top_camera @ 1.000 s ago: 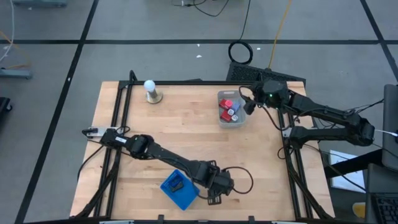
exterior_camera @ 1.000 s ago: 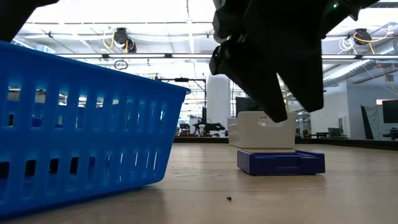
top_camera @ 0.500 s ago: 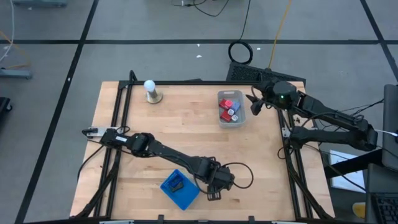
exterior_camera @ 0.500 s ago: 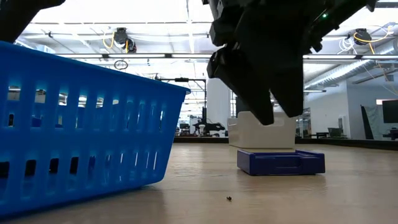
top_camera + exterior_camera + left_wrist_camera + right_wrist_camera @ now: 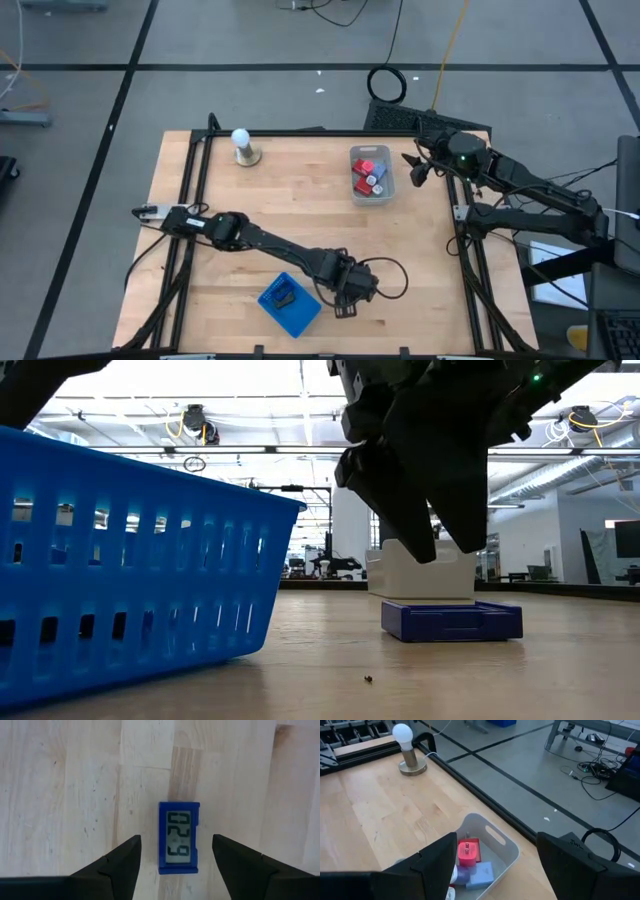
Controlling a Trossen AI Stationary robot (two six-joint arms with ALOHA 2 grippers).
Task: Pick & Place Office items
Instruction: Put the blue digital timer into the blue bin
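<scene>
Right gripper (image 5: pixel 417 172) now clear of the bin (image 5: pixel 371 174), empty-fingered like left gripper (image 5: pixel 175 857) over half-hidden clock (image 5: pixel 178 844).

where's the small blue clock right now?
The blue clock lies flat on the table, below the open left gripper's fingers, near the blue basket.

Bright, even overhead light w/ soft, weak shadows on the table (image 5: pixel 300 220) in high view. Low view is backlit: ceiling strip lights at 12 o'clock blow out white, so left gripper (image 5: pixel 425 510) reads as near-black silhouette, slightly soft. Blue basket (image 5: pixel 130 560) close-up, a bit out of focus. Wrist views evenly lit, no glare; fingers (image 5: pixel 115 865) in shade, mildly blurred.
</scene>
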